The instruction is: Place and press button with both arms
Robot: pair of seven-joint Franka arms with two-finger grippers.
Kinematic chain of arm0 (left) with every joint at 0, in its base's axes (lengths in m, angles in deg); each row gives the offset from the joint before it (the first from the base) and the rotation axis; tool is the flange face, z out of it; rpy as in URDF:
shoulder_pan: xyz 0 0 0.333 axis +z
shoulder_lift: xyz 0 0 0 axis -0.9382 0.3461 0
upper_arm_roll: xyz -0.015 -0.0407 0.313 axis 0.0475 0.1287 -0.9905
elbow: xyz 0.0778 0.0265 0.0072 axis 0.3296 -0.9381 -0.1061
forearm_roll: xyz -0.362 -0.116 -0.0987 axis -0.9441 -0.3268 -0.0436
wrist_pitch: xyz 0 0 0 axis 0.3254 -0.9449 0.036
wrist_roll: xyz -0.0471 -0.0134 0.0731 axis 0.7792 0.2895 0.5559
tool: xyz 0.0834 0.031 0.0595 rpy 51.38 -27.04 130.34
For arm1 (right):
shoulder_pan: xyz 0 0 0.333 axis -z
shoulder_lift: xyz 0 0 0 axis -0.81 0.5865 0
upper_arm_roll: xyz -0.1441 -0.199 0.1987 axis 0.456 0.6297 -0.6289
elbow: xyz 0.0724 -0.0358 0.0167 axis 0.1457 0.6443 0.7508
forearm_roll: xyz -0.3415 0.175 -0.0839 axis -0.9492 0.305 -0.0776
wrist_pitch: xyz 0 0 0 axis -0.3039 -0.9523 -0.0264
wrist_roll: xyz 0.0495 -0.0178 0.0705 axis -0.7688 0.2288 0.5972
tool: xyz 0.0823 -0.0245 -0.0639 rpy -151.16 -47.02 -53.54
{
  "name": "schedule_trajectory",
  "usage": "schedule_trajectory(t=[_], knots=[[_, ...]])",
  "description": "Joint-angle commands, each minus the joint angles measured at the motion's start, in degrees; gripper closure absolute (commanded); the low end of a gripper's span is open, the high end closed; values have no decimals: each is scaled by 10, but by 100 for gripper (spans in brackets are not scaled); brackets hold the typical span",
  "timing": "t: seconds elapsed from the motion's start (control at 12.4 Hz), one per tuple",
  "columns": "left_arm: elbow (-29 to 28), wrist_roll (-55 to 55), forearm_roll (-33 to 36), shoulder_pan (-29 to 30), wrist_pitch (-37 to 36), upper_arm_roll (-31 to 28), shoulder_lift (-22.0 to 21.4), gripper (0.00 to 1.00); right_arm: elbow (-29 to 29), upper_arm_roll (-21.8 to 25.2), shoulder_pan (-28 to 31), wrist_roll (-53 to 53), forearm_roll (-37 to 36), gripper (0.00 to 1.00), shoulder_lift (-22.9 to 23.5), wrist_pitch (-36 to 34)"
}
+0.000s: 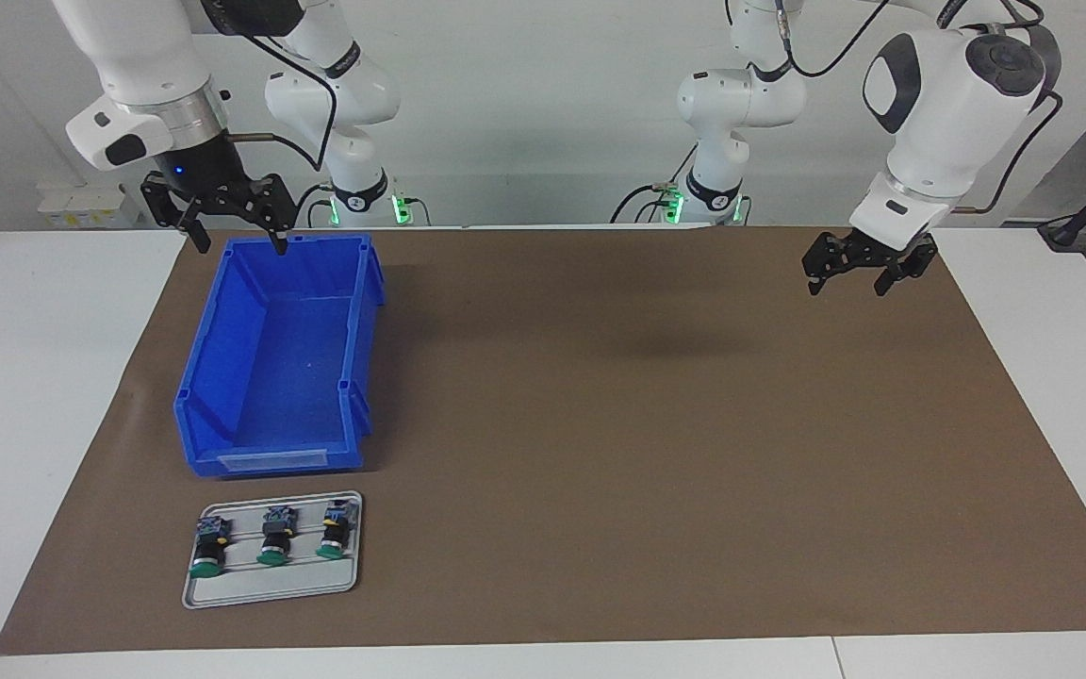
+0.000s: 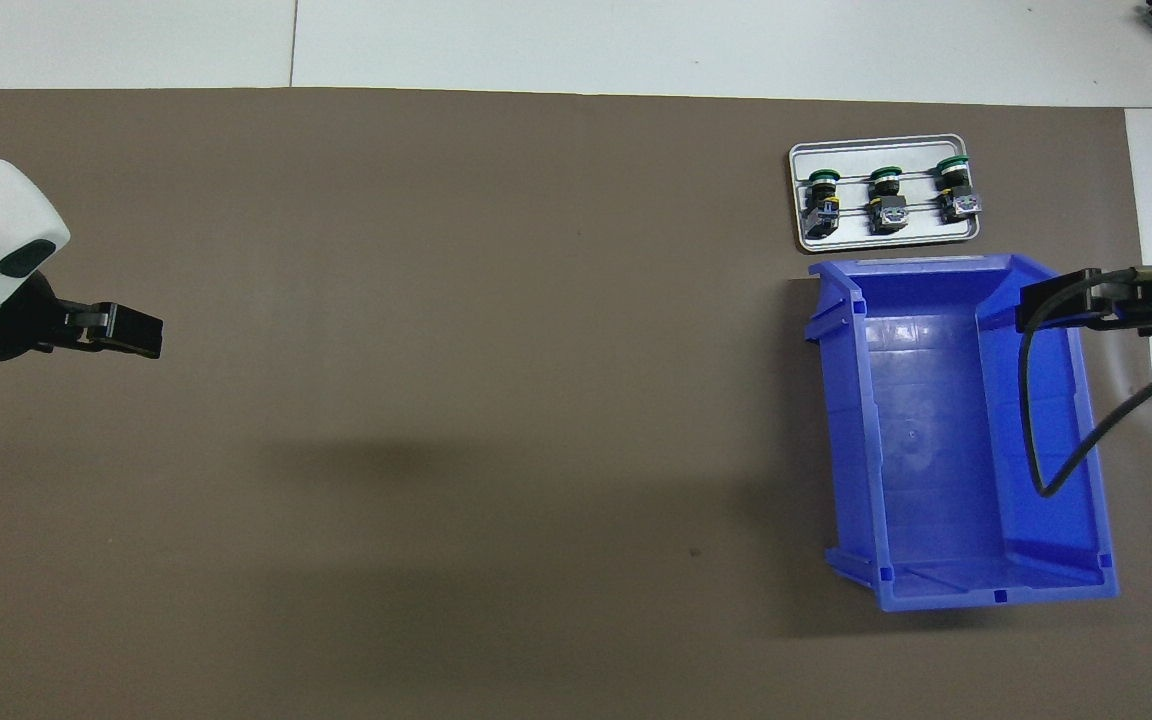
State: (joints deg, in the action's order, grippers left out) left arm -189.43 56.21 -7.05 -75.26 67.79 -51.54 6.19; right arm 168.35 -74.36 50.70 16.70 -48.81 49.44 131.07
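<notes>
Three green-capped buttons lie in a row on a grey tray point(image 1: 270, 587): one at the right arm's end point(image 1: 207, 547), a middle one point(image 1: 273, 538) and a third point(image 1: 337, 531). They also show in the overhead view point(image 2: 884, 192) on the tray point(image 2: 886, 233). The third shows a darker block than the others in the overhead view. My right gripper point(image 1: 238, 243) is open and empty, raised over the blue bin point(image 1: 222, 339); it also shows in the overhead view point(image 2: 1036, 305). My left gripper point(image 1: 847, 286) is open and empty, raised over bare mat toward the left arm's end; it also shows in the overhead view point(image 2: 141, 335).
The blue bin point(image 2: 936, 430) is empty and lies nearer to the robots than the tray, its low open end toward the tray. A brown mat point(image 1: 647, 424) covers the table's middle. The right arm's black cable point(image 2: 1031, 440) hangs over the bin.
</notes>
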Motion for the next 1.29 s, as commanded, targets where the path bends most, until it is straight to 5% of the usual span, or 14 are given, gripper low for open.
schedule_trajectory(t=[0.0,0.89,1.21], knots=[[-19,3,-1,7,9,4,-17,0,-3,-1,8,-5,7,0,1,-5],[-19,3,-1,7,9,4,-17,0,1,6,21,-3,6,1,7,27],[-19,3,-1,7,8,4,-17,0,-13,6,28,5,3,5,69,79]])
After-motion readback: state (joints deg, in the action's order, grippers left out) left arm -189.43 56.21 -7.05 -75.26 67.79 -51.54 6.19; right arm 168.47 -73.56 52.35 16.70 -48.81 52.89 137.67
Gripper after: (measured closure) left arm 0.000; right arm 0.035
